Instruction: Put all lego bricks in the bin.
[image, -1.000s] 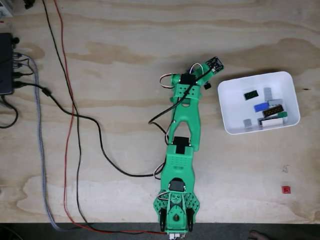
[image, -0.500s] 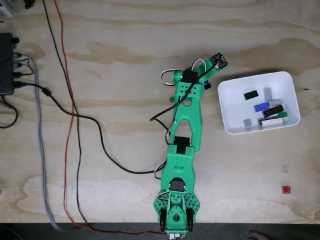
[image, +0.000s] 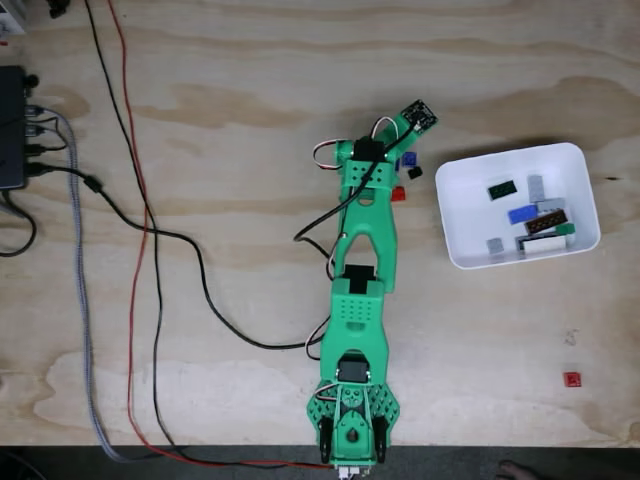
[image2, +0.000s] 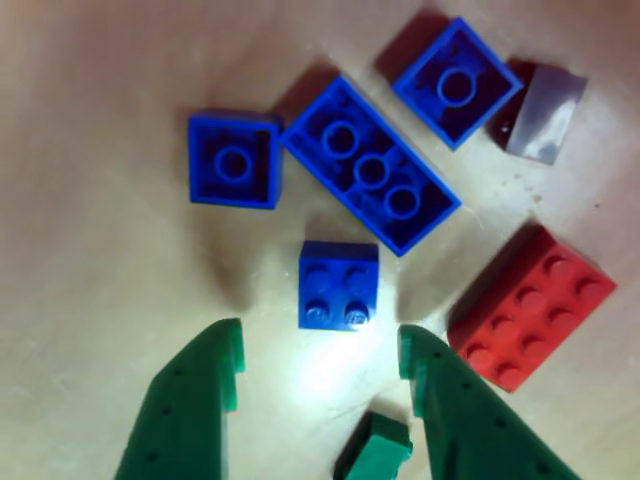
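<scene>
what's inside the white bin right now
In the fixed view the bin holds a loose pile of bricks: black, grey, blue, brown, green and white ones show. Anything lying beneath the overlapping pieces is hidden.

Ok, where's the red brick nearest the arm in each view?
Fixed view: the red brick lies on the table just right of the arm's upper end, left of the bin.
Other view: it sits at lower right, studs up, just right of the open hand.
Shared landmark: the blue bricks close beside it.
</scene>
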